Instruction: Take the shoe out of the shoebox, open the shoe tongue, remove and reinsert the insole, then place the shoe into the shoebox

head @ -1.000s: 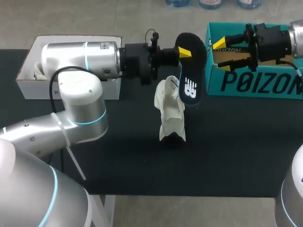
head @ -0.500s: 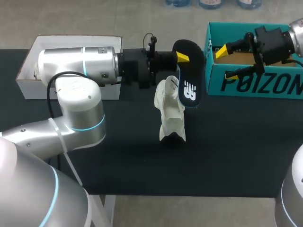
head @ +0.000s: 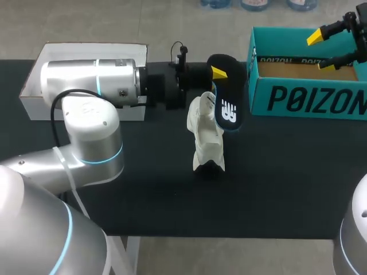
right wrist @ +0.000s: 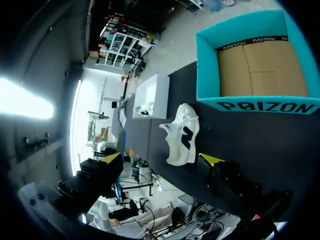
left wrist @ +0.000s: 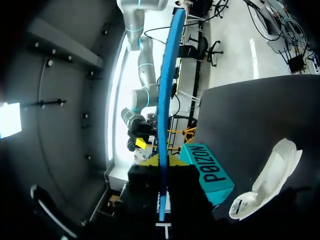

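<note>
Pinches likely light, floppy insole [head: 228,100] near its far end in left gripper [head: 218,72], right gripper [head: 322,51] spread wide, empty

White shoe [head: 206,137] on a black desk [head: 275,189], dark insole [head: 227,100] with a white logo and bright blue edge, teal shoebox [head: 287,100] at far right lettered in black with a brown cardboard floor, plain white box [head: 34,91] at far left
</note>
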`<state>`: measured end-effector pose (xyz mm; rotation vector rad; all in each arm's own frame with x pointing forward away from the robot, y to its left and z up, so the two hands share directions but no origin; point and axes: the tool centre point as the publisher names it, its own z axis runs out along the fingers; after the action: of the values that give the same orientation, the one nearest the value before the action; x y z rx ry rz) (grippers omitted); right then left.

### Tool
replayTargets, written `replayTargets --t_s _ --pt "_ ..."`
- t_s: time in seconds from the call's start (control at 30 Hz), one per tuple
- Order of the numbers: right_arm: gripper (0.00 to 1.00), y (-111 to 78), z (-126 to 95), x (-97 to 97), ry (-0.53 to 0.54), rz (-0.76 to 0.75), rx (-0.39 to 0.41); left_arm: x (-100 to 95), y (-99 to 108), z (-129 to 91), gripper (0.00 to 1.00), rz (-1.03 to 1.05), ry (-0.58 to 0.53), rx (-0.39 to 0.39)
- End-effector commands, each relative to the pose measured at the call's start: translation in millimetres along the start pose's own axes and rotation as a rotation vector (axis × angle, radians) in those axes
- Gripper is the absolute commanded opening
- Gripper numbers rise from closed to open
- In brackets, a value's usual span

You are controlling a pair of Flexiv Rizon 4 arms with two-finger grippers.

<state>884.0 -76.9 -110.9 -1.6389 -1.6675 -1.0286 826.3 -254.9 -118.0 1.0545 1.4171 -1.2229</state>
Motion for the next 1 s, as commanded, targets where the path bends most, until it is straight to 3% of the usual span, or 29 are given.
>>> replayTargets --t_s 0.03,0.73,0.83,1.0 --pt "1.0 -17.9 -15 10.3 -0.017 -0.009 -0.033 4.8 -5 0 0.0 -0.004 -0.002 -0.009" --pt "1.0 -18.5 -15 11.0 -0.027 -0.012 -0.031 5.4 -8 3 0.0 -0.013 -0.012 -0.014" --pt "1.0 -18.5 -15 11.0 -0.027 -0.012 -0.031 16.5 -20 10 0.0 -0.059 0.104 -0.004" --pt "1.0 -18.5 -15 11.0 -0.027 -0.012 -0.031 50.6 -11 6 0.0 -0.17 0.3 -0.083"
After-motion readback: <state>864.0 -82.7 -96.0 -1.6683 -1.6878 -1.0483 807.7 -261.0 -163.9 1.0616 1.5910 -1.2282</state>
